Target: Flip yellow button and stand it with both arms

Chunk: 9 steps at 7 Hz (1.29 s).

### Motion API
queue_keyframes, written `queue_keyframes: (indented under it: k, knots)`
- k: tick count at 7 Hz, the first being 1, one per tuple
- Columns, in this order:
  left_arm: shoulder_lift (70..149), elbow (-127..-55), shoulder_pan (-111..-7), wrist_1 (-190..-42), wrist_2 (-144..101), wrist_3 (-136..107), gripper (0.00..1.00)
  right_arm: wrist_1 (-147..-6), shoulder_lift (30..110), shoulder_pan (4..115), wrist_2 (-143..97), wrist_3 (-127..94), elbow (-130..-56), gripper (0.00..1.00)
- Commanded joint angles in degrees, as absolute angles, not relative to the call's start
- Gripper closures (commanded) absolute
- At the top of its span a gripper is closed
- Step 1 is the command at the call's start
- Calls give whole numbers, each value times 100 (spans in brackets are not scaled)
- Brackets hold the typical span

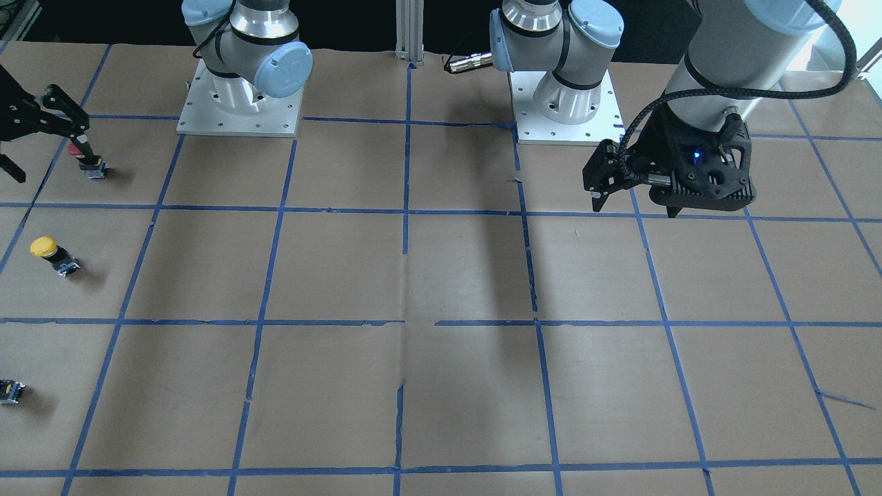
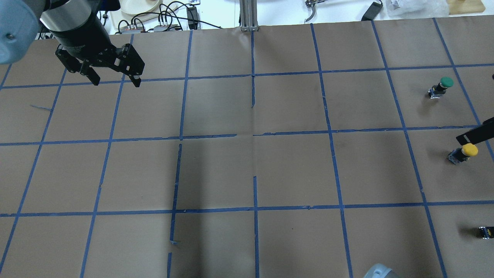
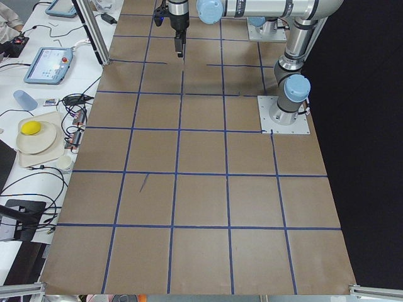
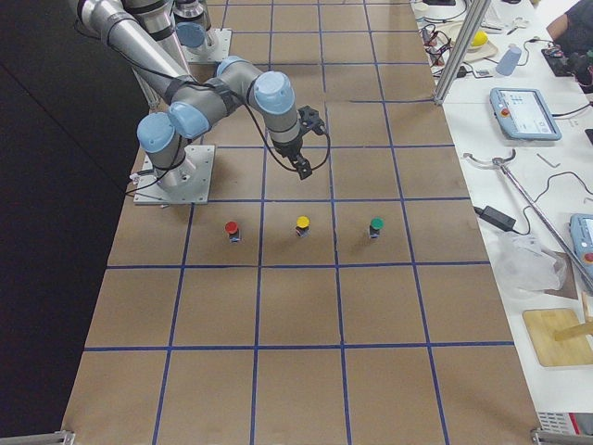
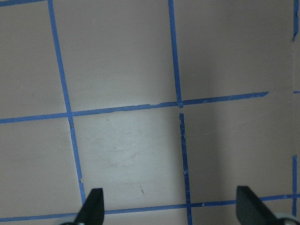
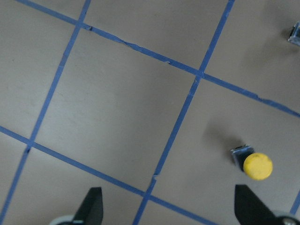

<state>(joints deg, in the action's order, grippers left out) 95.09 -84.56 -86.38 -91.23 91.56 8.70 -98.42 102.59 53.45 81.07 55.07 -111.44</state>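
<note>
Right wrist-mounted view: my right gripper (image 6: 171, 208) hangs spread and empty; the yellow button (image 6: 257, 165) sits just ahead, off to one side. Light, rigid, slick-capped, I judge; pinch its blocky body. My left gripper (image 5: 168, 208) is spread too

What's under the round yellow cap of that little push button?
The small yellow push button has a short black-and-grey block body below its cap, resting on the brown paper table. Where cap meets body is covered by the cap.

Red button (image 4: 233, 230), green button (image 4: 375, 226), small yellow button (image 1: 11, 390), tape-gridded brown table (image 1: 344, 269)
</note>
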Motion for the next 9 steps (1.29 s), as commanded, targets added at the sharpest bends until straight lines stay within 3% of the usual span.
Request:
queue_keyframes:
  k: [1,6,9]
  knots:
    - [9501,-8446,-8622,-9123,9149,879,1,-9256,10336,6551,8515,2805,-10645,0]
    - [9519,-8341,-8587,-9132,9123,914,1,-8204,10161,8674,8622,-807,-9327,0]
    - [9536,-8349,-8587,-9149,9062,914,1,-8191,9993,8745,8955,-836,-9517,0]
